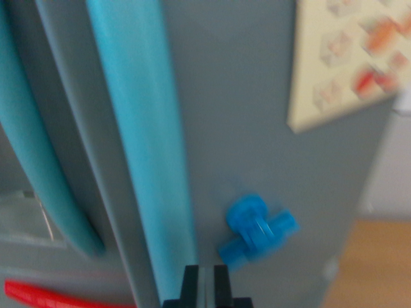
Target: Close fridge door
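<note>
A grey fridge door fills most of the wrist view, very close to the camera. A long light-blue handle runs down its left side. A second blue handle curves down another grey door at the wrist view's left. My gripper shows at the bottom edge, its two black fingers nearly together with only a thin gap and nothing between them. The fingertips sit right by the lower end of the light-blue handle.
A blue toy-like magnet sticks to the door just right of the gripper. A cream card with pictures hangs at the upper right. A red strip lies at the lower left. Wooden floor shows at the lower right.
</note>
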`<action>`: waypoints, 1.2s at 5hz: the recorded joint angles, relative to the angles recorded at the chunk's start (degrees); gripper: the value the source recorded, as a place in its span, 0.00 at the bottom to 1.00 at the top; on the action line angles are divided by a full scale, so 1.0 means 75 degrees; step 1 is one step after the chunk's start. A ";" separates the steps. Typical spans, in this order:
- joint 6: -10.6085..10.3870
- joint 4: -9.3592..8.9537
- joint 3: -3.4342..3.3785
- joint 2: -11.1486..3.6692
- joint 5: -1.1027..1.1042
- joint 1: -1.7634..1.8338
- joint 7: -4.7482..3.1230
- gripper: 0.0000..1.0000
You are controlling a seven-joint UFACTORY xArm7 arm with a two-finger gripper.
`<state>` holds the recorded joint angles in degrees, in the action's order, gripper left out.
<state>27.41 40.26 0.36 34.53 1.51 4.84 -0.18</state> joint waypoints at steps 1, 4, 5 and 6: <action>0.0000 0.0000 0.0000 0.0000 0.0000 0.0000 0.0000 1.00; -0.0429 0.0452 -0.0249 -0.0774 0.0000 0.0000 0.0000 1.00; -0.0429 0.0452 -0.0249 -0.0774 0.0000 0.0000 0.0000 1.00; -0.0431 0.0777 -0.0322 -0.1104 0.0000 0.0000 0.0000 1.00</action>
<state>24.18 46.09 -2.05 26.25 1.51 4.84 -0.18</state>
